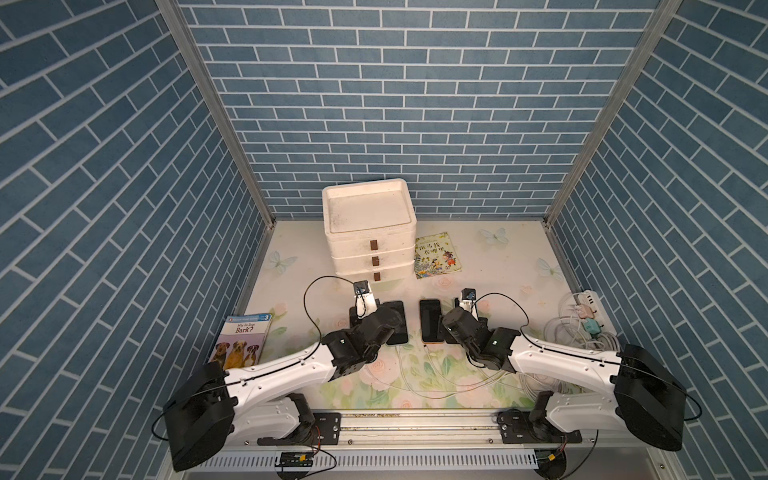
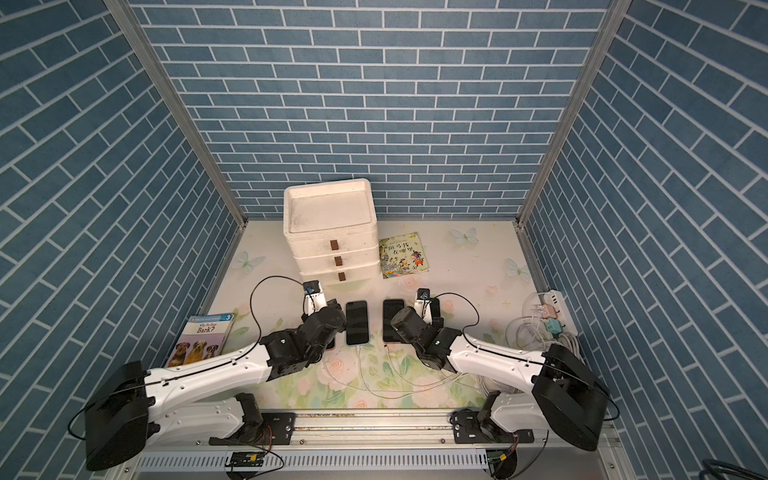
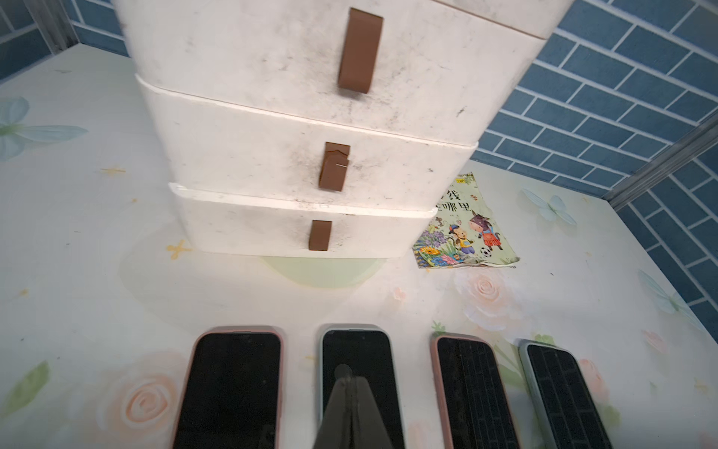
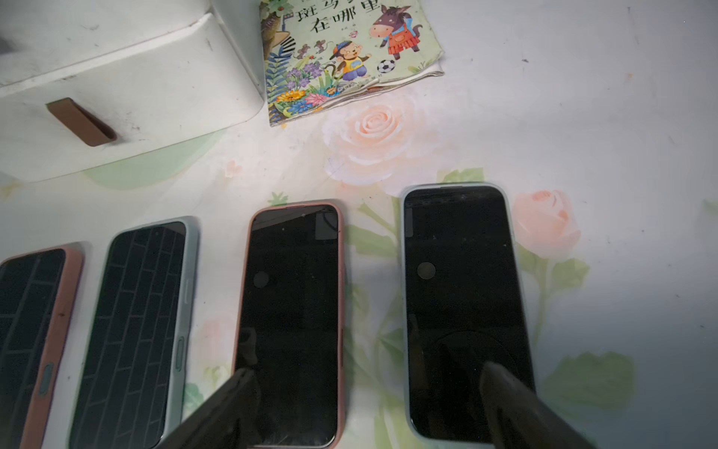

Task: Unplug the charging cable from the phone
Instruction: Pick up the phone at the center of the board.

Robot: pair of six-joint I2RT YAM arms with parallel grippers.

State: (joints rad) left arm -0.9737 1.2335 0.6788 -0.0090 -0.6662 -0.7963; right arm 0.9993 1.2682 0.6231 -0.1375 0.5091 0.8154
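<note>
Left fingers (image 3: 351, 412) pressed together over grey-cased phone (image 3: 355, 353), second in a row of four on the bench (image 3: 97, 252). Right fingers (image 4: 509, 400) spread across pink-cased phone (image 4: 291, 311) and end phone (image 4: 462, 295). White charging cables (image 2: 360, 361) trail from the middle phones' near ends toward power strip (image 2: 557, 300).

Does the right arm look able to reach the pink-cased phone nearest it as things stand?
Probably yes: the right gripper hangs open close over the pink-cased phone and the light-cased phone beside it, nothing visibly in between.
</note>
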